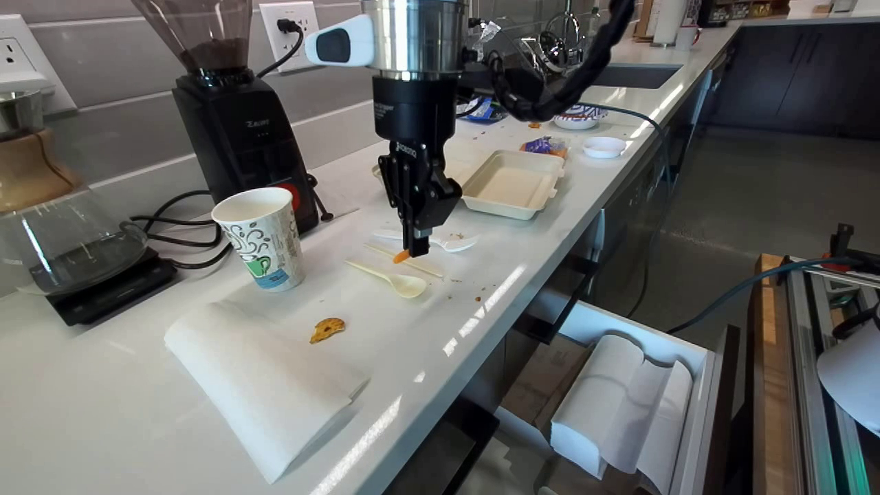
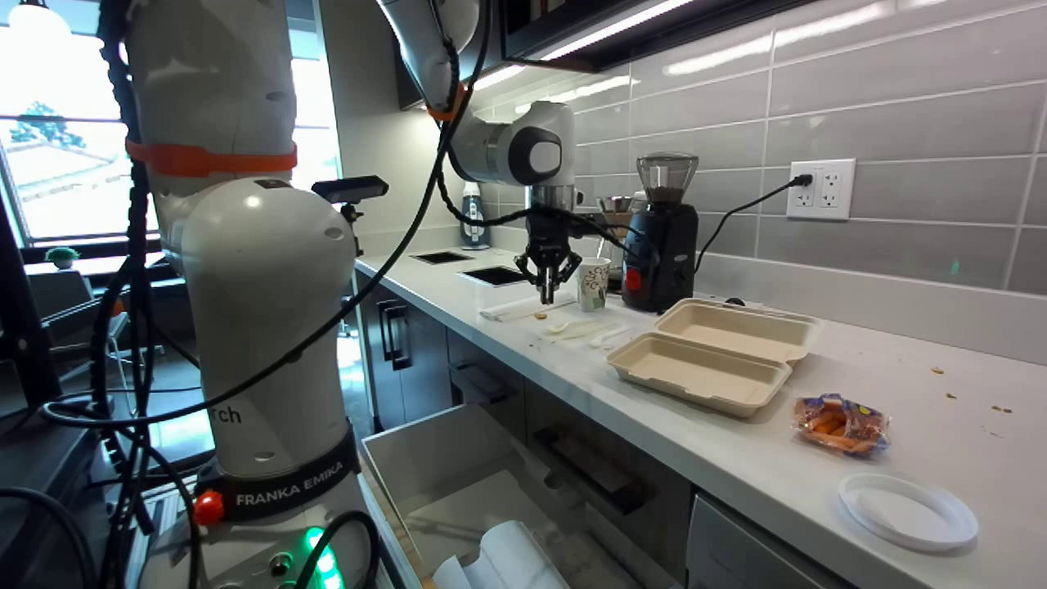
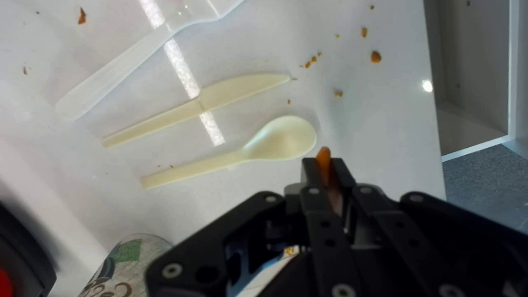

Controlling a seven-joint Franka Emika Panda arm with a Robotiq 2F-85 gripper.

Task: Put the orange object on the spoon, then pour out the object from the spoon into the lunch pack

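With jaws, pinches tiny bright-orange lump (image 3: 324,160) right of wrist view's centre, near cream plastic spoon (image 3: 255,151); shows beige foam clamshell box (image 2: 705,370) only in both exterior views.

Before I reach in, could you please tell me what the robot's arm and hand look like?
The arm is pale grey-white, smooth and rounded, with orange bands, black cables, a green light low down and a black strip marked FRANKA EMIKA. A silver collar sits above the hand, which is black, angular and jointed, with slim, square-tipped fingers.
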